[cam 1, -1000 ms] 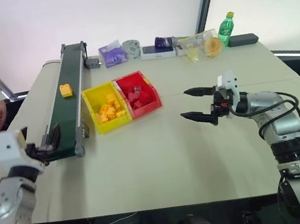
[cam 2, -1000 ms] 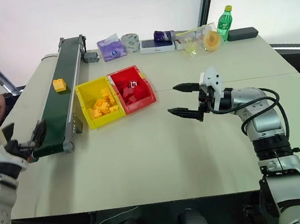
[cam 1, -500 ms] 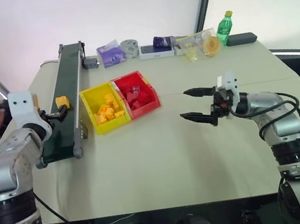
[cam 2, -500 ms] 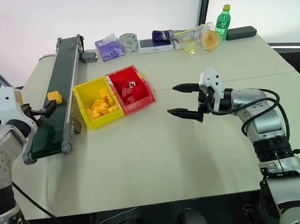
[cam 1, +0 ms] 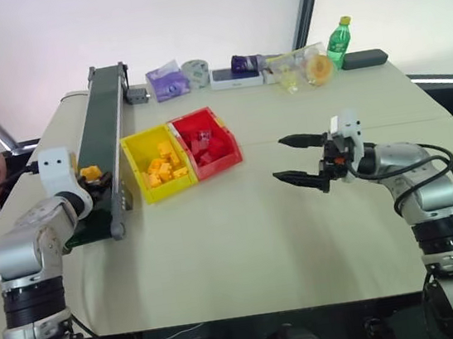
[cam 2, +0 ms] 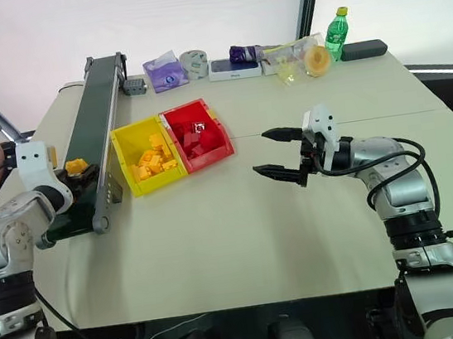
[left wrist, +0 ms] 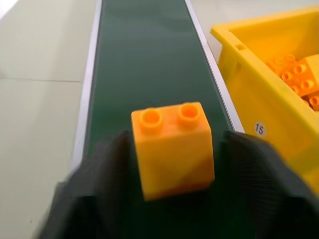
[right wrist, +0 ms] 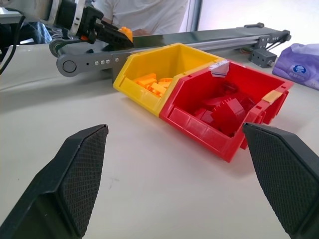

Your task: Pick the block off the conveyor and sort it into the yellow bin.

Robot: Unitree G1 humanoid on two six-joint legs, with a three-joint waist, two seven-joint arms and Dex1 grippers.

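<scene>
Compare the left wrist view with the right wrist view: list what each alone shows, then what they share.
Left wrist alone: the two studs on the small yellow-orange plastic brick, between the left gripper's black fingers.
Right wrist alone: the red plastic bin of red bricks, a purple packet, and the right gripper's spread fingers.
Both: the dark green belt conveyor and the yellow plastic bin.

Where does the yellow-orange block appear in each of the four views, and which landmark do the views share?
Left eye view: the block sits at centre left, over the conveyor.
Right eye view: far left, at mid-height.
Left wrist view: centre, between the left gripper's fingers.
Right wrist view: top left, small.
Shared landmark: the yellow bin, beside the conveyor.
</scene>
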